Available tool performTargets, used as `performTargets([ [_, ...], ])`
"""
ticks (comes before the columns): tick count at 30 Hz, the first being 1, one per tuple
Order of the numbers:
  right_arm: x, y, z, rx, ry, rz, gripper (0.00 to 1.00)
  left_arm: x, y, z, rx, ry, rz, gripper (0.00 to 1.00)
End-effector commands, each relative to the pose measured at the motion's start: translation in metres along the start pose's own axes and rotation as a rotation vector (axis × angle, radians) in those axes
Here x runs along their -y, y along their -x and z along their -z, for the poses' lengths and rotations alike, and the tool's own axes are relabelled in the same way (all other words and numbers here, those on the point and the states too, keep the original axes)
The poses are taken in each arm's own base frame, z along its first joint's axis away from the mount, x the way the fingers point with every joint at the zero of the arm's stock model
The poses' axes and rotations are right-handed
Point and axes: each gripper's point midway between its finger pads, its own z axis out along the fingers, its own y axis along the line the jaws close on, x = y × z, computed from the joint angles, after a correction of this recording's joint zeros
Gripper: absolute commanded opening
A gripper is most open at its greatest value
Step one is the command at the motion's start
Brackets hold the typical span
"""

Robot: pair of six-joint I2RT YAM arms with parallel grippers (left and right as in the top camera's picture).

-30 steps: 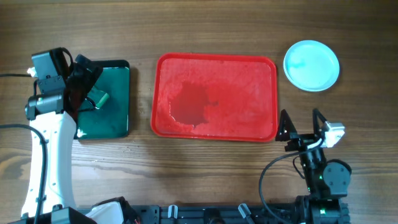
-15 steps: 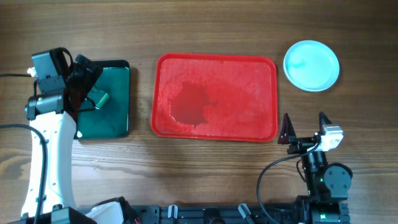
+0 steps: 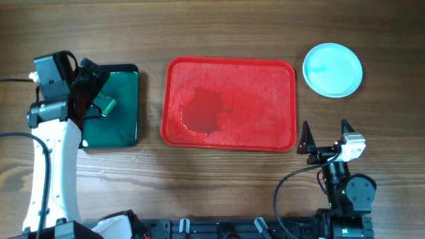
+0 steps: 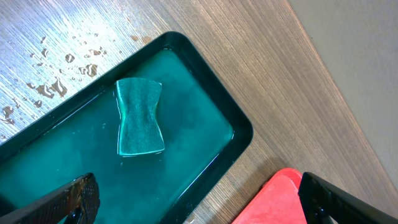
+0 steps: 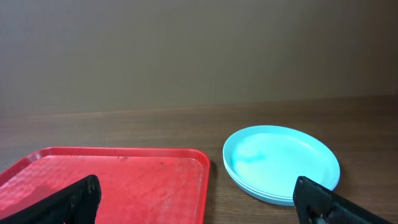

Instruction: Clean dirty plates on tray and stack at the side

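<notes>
Right pincer: my right pincer (image 3: 324, 129) is released and empty, fingers spread wide, held well above the bench (image 3: 232, 26).
Left pincer: my left pincer (image 4: 199, 202) is also spread, with nothing between its fingers.
Plates: the plates (image 5: 281, 163) sit in one stack ahead of my right pincer and to its right, on the bench and just clear of the tray. The top one is pale aqua. Layered rims show beneath it, though I cannot count them for sure, and I see no white one.
Tray: the tray (image 3: 229, 99) lies ahead and to the left of my right pincer, close to its left finger. No plate is on it, only a wet-looking patch near the middle.
Sponge: the sponge (image 4: 140, 117) lies loose in the dark green tray (image 4: 205, 134), directly under my left pincer.
Done: I judge the clearing and stacking finished, since nothing is left on the tray.
Left: a faint darker mark shows on the top plate. I cannot tell whether it is water or residue, so at most a check remains.
</notes>
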Motion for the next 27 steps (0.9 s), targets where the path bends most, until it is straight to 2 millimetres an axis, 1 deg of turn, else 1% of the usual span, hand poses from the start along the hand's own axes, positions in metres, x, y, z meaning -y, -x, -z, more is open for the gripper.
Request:
performTargets([
  [1, 0.002, 0.004, 0.001, 0.018, -0.012, -0.015, 1.00, 0.001, 0.001, 0.001, 0.002, -0.006, -0.003, 1.00],
  [13, 0.002, 0.004, 0.001, 0.018, -0.012, -0.015, 1.00, 0.001, 0.000, 0.001, 0.001, -0.007, -0.005, 1.00],
  [16, 0.002, 0.004, 0.001, 0.018, -0.012, -0.015, 1.00, -0.004, 0.005, 0.001, 0.027, 0.021, -0.003, 1.00],
  [19, 0.002, 0.004, 0.001, 0.018, -0.012, -0.015, 1.00, -0.005, 0.004, -0.001, 0.023, 0.025, -0.004, 1.00],
  [21, 0.002, 0.004, 0.001, 0.018, -0.012, -0.015, 1.00, -0.006, 0.006, 0.003, 0.034, 0.033, -0.004, 1.00],
  [24, 0.002, 0.004, 0.001, 0.018, -0.012, -0.015, 1.00, -0.018, -0.004, 0.013, 0.003, 0.075, -0.006, 1.00],
  [27, 0.002, 0.004, 0.001, 0.018, -0.012, -0.015, 1.00, -0.020, -0.018, 0.020, -0.013, 0.061, -0.021, 1.00],
])
